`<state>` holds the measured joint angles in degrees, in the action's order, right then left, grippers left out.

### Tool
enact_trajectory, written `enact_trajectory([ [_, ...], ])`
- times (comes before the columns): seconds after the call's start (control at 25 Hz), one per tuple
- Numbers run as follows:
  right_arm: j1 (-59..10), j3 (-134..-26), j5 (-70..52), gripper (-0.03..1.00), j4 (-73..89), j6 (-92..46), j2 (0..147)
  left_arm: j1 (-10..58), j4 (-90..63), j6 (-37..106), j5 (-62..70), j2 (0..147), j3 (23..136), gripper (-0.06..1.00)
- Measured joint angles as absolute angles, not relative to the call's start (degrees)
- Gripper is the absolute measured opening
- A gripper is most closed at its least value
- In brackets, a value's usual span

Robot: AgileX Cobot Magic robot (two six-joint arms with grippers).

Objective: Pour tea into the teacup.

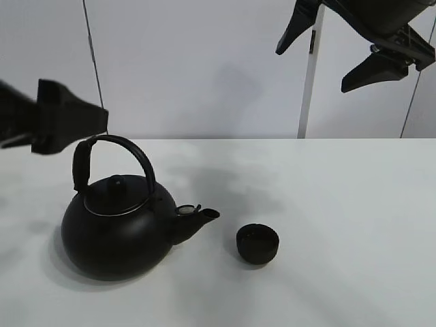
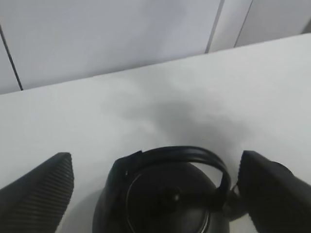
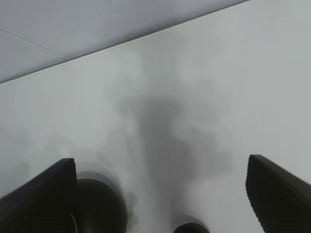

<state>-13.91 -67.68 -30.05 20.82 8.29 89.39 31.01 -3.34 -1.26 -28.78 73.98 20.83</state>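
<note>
One kettle (image 1: 116, 228), one teacup (image 1: 257, 243), two claws in view. All on a white tabletop (image 1: 340, 204).

Kettle: round, black, sits upright on the tabletop, lid on, arched handle (image 1: 122, 146) standing up, spout (image 1: 201, 218) pointing at the teacup. Teacup: small, black, upright, near the spout tip but not touching it. No tea stream visible; can't tell what's in the cup.

Left claw (image 2: 155, 187): released, jaws spread wide, up and to the left of the kettle, beside the top of its handle. In its wrist view the handle arch runs between the two fingers (image 2: 41, 187); one end of the arch sits close to one finger, contact unclear. Nothing gripped. Teacup is off to this claw's right, past the spout.

Right claw (image 1: 334, 51): also released, jaws wide, empty, held high above the tabletop. Teacup is well below it, and the kettle below and further to its left.

Behind: plain white wall with one upright white post (image 1: 308, 82).
</note>
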Motion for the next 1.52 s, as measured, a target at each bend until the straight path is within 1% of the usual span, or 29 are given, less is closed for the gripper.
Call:
enact_trajectory([
  [0.12, -13.9, -67.7, -30.0, 0.65, 20.8, 8.3, 89.4, 31.0, -2.2, -1.3, -3.7, 70.9, 33.3, 0.66],
  [0.28, -13.9, -67.7, -30.0, 0.65, 20.8, 8.3, 89.4, 31.0, -1.9, -1.3, 24.8, 71.2, 52.4, 0.66],
  [0.4, -13.9, -67.7, -30.0, 0.65, 20.8, 8.3, 89.4, 30.9, -3.3, -1.3, 38.9, 73.4, 65.0, 0.66],
  [0.56, -13.9, -67.7, -30.0, 0.65, 20.8, 8.3, 89.4, 29.3, -10.5, -1.4, 52.0, 79.7, 76.0, 0.66],
  [0.64, -13.9, -67.7, -30.0, 0.65, 20.8, 8.3, 89.4, 28.4, -13.6, -1.4, 55.8, 84.0, 79.6, 0.66],
  [0.76, -13.9, -67.7, -30.0, 0.65, 20.8, 8.3, 89.4, 27.8, -17.7, -1.4, 57.3, 89.5, 83.6, 0.66],
  [0.96, -13.9, -67.7, -30.0, 0.65, 20.8, 8.3, 89.4, 27.8, -22.3, -1.5, 57.4, 96.3, 85.4, 0.66],
  [1.4, -13.9, -67.7, -32.4, 0.65, 23.0, 9.0, 89.4, 27.9, -23.2, -2.0, 60.0, 97.9, 85.4, 0.66],
  [1.52, -13.9, -67.7, -33.1, 0.65, 23.0, 9.2, 89.4, 28.0, -23.4, -2.3, 60.0, 98.0, 83.9, 0.66],
])
